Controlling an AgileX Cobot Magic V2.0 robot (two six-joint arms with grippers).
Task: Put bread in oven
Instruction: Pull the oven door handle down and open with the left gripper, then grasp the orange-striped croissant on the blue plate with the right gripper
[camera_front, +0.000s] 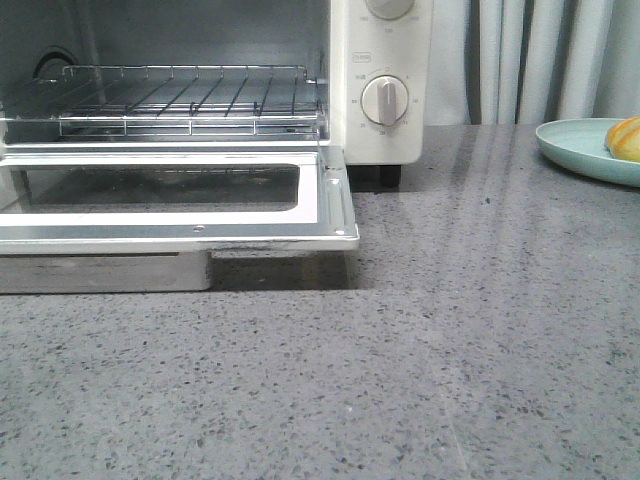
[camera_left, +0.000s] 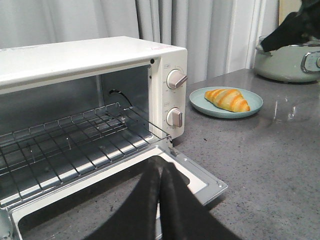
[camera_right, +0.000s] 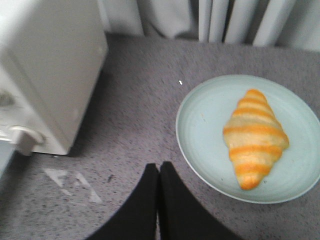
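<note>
The bread (camera_right: 255, 137) is a golden-orange striped croissant lying on a pale green plate (camera_right: 205, 130); it also shows in the left wrist view (camera_left: 227, 99) and at the right edge of the front view (camera_front: 627, 138). The cream-white oven (camera_left: 90, 60) stands with its door (camera_front: 180, 195) folded down and its wire rack (camera_front: 180, 95) bare. My left gripper (camera_left: 161, 162) is shut and empty, above the open door. My right gripper (camera_right: 159, 167) is shut and empty, above the counter just short of the plate. Neither gripper shows in the front view.
The grey speckled counter (camera_front: 400, 370) runs in front of the oven. The plate (camera_front: 585, 150) sits at the far right of it. A pale green cooker pot (camera_left: 287, 60) stands behind the plate, by the curtain. The oven's dials (camera_front: 385, 100) face forward.
</note>
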